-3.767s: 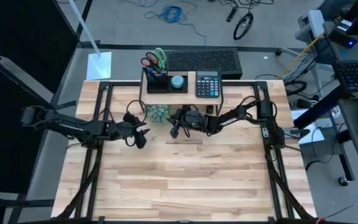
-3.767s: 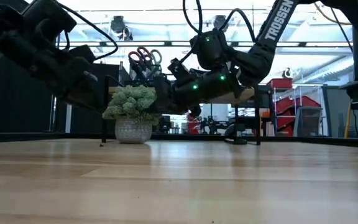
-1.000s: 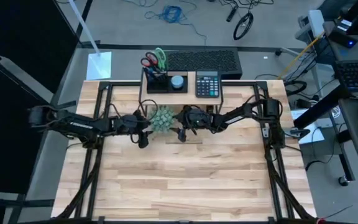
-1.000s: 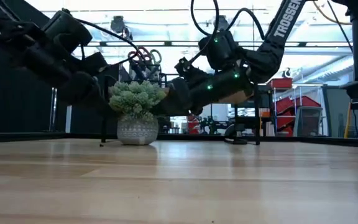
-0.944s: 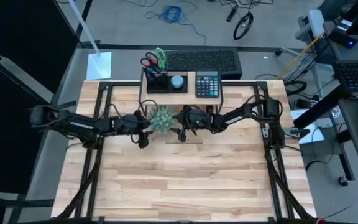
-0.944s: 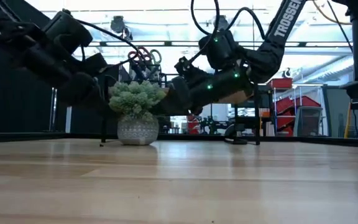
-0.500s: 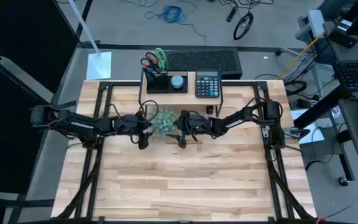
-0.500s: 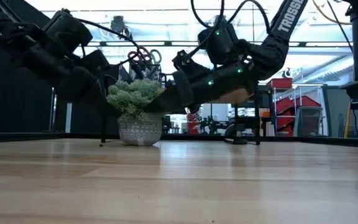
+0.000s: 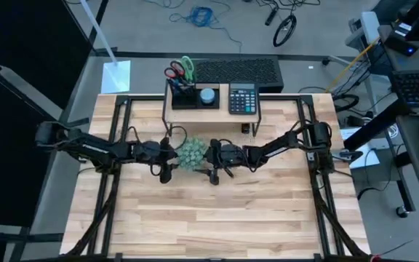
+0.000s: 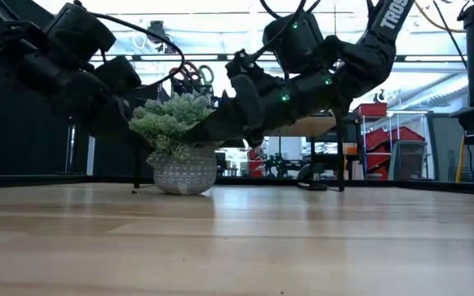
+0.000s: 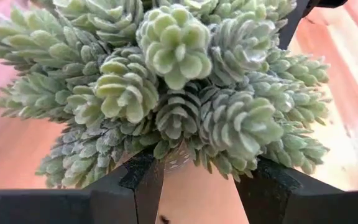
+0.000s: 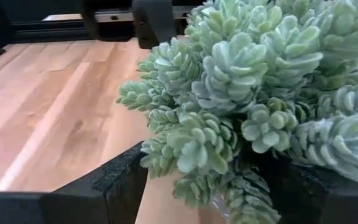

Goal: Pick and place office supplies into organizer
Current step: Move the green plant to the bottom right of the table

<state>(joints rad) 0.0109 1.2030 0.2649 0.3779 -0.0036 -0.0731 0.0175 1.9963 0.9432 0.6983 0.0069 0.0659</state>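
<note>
A potted green plant [image 9: 191,153] stands upright on the table in front of the shelf, its speckled pot [image 10: 185,175] bottom-down on the wood. My left gripper [image 9: 173,154] reaches it from the table's left. My right gripper [image 9: 209,155] reaches it from the right. Each has its two fingers around the plant under the leaves. The black organizer [image 9: 182,95] sits on the wooden riser shelf at the far edge, with green- and red-handled scissors [image 9: 181,69] standing in its cup. No pens show. My left gripper has the plant between its two fingers [image 11: 143,186], low down at the pot's top [image 11: 179,164], coming level from the table's left. Leaves hide the touching surfaces. The plant stays upright. My right gripper has the same plant between its fingers [image 12: 122,182], under the foliage [image 12: 197,146], coming level from the right. Leaves cover the contact. The pot is not lifted.
A black calculator [image 9: 243,97] and a small round blue-grey object [image 9: 206,95] share the riser shelf with the organizer. A small dark item [image 9: 245,129] lies on the table below the calculator. A black keyboard [image 9: 237,70] lies beyond the shelf. The near half of the table is bare wood.
Both grippers have moved toward the table's near edge, keeping to either side of the plant. The plant has come with them, away from the shelf and closer to the low camera. It stays upright.
</note>
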